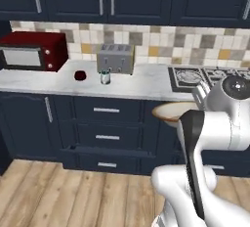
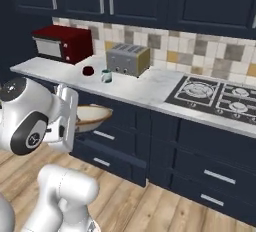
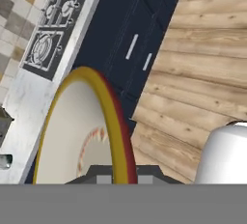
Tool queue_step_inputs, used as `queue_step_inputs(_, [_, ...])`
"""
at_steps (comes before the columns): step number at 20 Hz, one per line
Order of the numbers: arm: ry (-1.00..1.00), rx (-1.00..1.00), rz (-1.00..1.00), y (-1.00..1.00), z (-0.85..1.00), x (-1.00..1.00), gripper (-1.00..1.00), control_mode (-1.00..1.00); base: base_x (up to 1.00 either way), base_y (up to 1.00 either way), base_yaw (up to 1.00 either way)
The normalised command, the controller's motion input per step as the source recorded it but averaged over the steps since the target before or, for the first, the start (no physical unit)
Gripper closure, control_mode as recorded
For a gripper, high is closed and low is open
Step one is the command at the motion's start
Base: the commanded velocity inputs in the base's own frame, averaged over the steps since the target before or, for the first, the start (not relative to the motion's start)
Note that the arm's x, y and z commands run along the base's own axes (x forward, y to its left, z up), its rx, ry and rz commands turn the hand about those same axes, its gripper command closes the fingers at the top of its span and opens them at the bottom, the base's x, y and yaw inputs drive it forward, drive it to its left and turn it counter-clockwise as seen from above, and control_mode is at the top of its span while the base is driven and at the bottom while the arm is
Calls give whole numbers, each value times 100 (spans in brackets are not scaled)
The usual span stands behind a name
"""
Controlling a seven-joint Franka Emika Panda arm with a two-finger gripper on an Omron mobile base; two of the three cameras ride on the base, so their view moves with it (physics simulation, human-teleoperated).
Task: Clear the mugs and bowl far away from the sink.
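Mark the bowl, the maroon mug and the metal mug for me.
bowl [image 2: 92,116]: right base view, cream inside near the rim.
maroon mug [image 1: 80,76]: left base view, its dark opening.
metal mug [image 1: 105,78]: left base view, its silvery side wall.

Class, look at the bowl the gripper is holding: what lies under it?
The bowl hangs off the counter, over wooden floor, before the drawers. Its underside is hidden.

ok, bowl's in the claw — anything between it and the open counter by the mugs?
Nothing visible. The claw holds the bowl by its rim, off the counter's front edge, over the floor. The counter between the two mugs and the stove is bare; the toaster sits further back.
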Motion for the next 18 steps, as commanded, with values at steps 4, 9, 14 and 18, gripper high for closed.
queue_step_inputs(4, [0,0,0,0,0,0,100,100,100,9,-25])
queue_step_inputs(9, [0,0,0,0,0,0,100,100,100,2,-23])
queue_step_inputs(14, [0,0,0,0,0,0,100,100,84,22,-19])
queue_step_inputs(18, [0,0,0,0,0,0,100,100,65,41,-8])
